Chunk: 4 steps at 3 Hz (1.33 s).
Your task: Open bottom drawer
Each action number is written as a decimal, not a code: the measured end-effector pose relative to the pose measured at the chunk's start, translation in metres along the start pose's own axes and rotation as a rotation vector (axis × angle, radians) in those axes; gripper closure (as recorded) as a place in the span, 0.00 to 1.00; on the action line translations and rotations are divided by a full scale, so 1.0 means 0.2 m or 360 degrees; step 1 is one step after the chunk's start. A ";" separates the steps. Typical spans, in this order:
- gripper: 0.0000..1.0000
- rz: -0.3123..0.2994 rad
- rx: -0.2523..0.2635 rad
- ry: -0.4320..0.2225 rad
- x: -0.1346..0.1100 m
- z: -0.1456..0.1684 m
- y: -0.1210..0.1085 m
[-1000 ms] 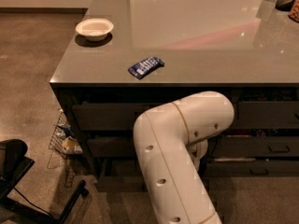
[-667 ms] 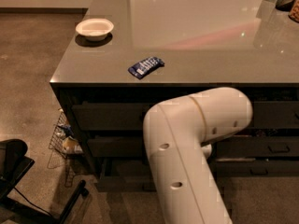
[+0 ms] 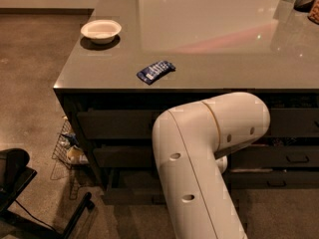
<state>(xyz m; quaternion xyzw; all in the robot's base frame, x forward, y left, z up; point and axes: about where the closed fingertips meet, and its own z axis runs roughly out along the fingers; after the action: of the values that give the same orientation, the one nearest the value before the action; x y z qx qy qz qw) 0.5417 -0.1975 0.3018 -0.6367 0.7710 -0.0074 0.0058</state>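
Note:
The bottom drawer [image 3: 130,193] is the lowest, slimmest dark grey front of the wide stack under the counter. Its left part shows, and it seems to stand slightly forward of the two taller fronts above it, the top one [image 3: 117,124] and the middle one [image 3: 124,156]. Its centre pull shows just left of my white arm [image 3: 199,168]. The arm bends at a big elbow in front of the drawers. My gripper is hidden behind the arm, low in front of the drawer stack.
On the grey counter [image 3: 209,44] lie a white bowl [image 3: 101,31] and a blue snack packet [image 3: 155,71]. Narrower drawers [image 3: 291,157] are on the right. A wire basket [image 3: 67,148] stands by the left side, and a black chair base [image 3: 30,203] on the floor.
My arm's elbow has swung to the right and slightly up in front of the drawers. The bowl and the packet have not moved.

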 end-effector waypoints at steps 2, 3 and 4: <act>0.00 0.0047 -0.0192 -0.0082 -0.05 0.29 0.13; 0.00 0.0045 -0.0190 -0.0080 -0.05 0.29 0.13; 0.00 -0.0040 -0.0200 -0.0110 -0.08 0.37 0.10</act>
<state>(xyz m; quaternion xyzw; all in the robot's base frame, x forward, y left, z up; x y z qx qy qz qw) 0.5273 -0.1778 0.2269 -0.6453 0.7613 0.0629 -0.0075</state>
